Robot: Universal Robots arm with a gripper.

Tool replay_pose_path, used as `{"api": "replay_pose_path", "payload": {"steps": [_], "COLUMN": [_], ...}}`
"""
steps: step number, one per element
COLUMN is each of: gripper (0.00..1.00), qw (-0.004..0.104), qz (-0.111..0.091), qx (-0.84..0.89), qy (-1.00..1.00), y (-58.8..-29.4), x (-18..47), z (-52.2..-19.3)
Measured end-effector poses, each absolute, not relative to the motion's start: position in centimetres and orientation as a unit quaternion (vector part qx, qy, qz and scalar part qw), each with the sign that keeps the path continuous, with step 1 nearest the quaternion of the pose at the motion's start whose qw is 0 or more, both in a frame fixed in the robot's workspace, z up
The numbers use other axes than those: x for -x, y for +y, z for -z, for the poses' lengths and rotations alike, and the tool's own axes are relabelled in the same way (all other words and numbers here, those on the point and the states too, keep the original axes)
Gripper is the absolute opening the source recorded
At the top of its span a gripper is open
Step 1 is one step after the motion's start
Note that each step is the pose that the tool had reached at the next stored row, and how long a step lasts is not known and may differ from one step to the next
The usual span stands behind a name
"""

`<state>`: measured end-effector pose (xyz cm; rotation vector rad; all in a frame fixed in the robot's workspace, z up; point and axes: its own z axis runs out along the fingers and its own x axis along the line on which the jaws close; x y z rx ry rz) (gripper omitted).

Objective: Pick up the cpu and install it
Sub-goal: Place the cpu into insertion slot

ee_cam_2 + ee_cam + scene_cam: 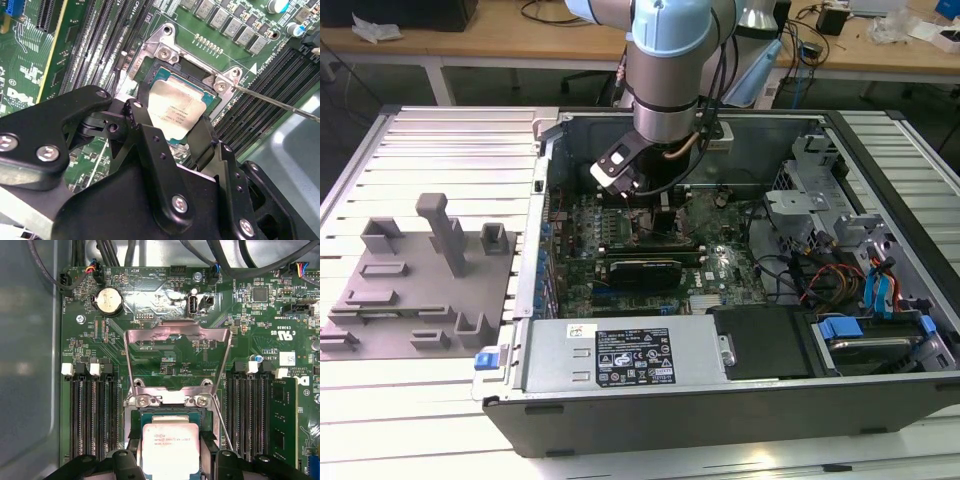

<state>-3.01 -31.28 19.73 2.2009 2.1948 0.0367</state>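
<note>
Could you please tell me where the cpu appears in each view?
Exterior view: hidden beneath the arm's wrist.
First wrist view: the cpu sits beside the two-screw bracket.
Second wrist view: the cpu sits beside the same bracket.
Shared landmark: that bracket.

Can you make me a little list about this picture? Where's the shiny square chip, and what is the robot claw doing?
place: inside the open computer case
cpu: silvery side up, at the socket
gripper: straddling the cpu, directly over the socket
socket cover: metal plate swung open
cpu fully seated: cannot tell
off to the side: gray fixture tray, on the exterior view's left
</note>
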Motion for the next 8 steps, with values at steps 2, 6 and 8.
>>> {"api": "replay_pose_path", "payload": {"steps": [2, 6, 8], "gripper": [0.55, 0.55, 0.55], "qw": [0.017, 0.017, 0.017], "qz": [-0.012, -0.012, -0.012], "qx": [-0.708, -0.708, -0.708], "qy": [0.706, 0.706, 0.706], "y": [-31.31, -31.38, -31.39], "x": [3.02, 3.02, 3.02], "z": [-19.74, -19.74, -19.74]}}
